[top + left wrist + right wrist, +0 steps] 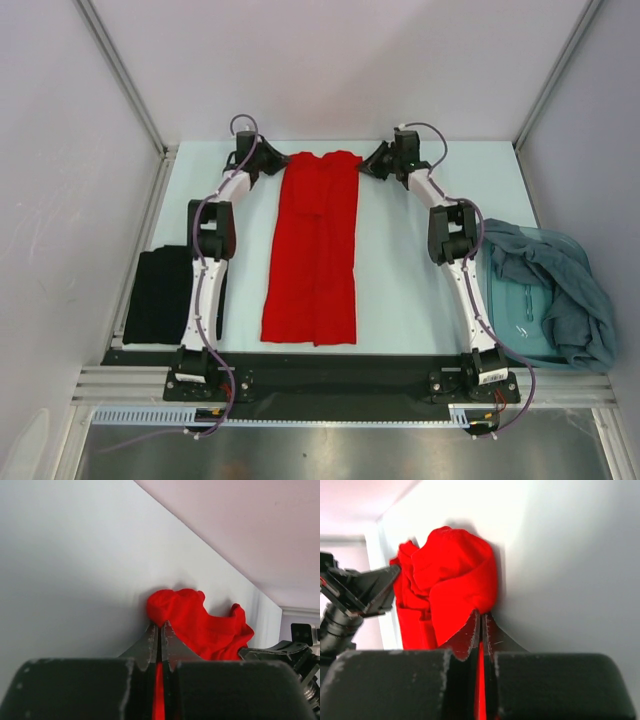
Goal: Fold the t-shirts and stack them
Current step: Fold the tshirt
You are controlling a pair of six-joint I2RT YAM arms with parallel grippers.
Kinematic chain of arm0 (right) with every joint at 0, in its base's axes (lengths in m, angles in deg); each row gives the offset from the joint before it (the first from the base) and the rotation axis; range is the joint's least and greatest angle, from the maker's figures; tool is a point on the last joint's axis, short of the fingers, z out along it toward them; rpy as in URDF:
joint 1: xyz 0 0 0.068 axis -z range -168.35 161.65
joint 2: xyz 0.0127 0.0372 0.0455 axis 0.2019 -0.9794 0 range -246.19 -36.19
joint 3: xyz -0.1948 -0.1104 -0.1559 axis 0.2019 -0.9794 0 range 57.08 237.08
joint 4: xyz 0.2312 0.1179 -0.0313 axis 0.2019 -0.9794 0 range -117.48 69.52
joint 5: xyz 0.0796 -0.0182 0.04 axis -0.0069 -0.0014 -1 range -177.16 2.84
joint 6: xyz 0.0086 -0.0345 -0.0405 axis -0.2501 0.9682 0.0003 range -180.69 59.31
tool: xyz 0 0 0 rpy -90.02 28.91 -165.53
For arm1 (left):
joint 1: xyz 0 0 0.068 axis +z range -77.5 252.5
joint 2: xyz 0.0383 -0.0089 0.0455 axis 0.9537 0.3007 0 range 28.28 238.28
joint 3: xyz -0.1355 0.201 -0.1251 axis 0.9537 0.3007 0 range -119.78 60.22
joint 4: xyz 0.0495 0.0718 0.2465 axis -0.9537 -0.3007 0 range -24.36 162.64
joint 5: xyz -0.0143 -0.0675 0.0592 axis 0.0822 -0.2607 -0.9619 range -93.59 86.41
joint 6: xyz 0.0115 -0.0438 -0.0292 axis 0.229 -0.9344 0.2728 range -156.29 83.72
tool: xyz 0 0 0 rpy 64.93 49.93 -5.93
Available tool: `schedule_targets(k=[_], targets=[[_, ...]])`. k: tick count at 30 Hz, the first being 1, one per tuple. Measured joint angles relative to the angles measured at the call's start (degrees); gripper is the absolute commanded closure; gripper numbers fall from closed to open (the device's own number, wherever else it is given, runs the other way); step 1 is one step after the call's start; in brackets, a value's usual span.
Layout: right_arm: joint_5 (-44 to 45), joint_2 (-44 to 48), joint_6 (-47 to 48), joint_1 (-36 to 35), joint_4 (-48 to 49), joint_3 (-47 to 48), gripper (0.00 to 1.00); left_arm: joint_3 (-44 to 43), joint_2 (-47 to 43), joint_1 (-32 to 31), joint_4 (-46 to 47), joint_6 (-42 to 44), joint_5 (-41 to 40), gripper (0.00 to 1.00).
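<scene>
**Inventory: shirt-folding stn.**

1. Tabletop [410, 290]: pale, carrying all items below.
2. Red t-shirt [313, 255]: lying flat as a long narrow strip w/ sides turned in. It is running from the far edge, about mid-width, down to just short of the near edge. The far end is bunching up where it's being gripped.
3. Teal-grey t-shirts [560, 285]: loose heap, unfolded, draping over a teal bin [515, 325] at the right edge, near corner.
4. Black t-shirt [155, 295]: sitting as a folded rectangle at the left edge, partly under the L arm.
5. Left gripper [160, 626]: jaws pressed together, pinching red cloth at the strip's far-left corner; a red sliver is showing between them.
6. Right gripper [481, 614]: same, pinching the far-right corner, w/ cloth wadding above the tips.

**Handling (judged):** the red shirt is looking light, limp and non-fragile, w/ no stiffness, so the span btwn the two grips is prob. going to sag and layers may slip apart. Best hold is the two far corners, catching all layers, as it is being held now. Keeping both ends level and taut seems wise when bringing the far end toward the near hem.
</scene>
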Motion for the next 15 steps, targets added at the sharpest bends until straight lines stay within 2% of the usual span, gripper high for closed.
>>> schedule_targets(k=[1,2,5,6,9,11,12,15], targets=[[0.0,-1.3,-0.3,0.3,0.5,1.9,0.98,-0.8,0.5,-0.1,0.1,-0.4,-0.5,0.88],[-0.1,-2.3,-0.6,0.7,0.9,3.2,0.96,-1.2,0.7,-0.2,0.1,-0.5,-1.1,0.73],[-0.5,-3.6,-1.9,1.6,1.7,5.1,0.73,-1.2,0.5,-0.5,0.7,0.1,-2.4,0.53],[-0.6,-3.7,-2.2,1.9,1.9,5.4,0.64,-1.0,0.1,-0.6,0.9,0.5,-2.9,0.52],[-0.6,-3.6,-2.1,2.9,1.5,6.3,0.51,3.6,-4.1,-0.6,-1.0,3.7,-5.1,0.43],[-0.8,-3.1,-1.5,3.5,0.7,6.3,0.47,8.8,-8.2,-0.6,-1.9,6.3,-6.7,0.40],[-0.5,-2.4,-1.0,3.7,-0.8,6.3,0.43,12.5,-11.1,-0.6,-3.0,8.0,-7.6,0.40],[0.0,2.0,1.4,4.7,-7.5,2.9,0.38,22.9,-20.7,-0.5,-5.8,12.5,-9.0,0.40]])
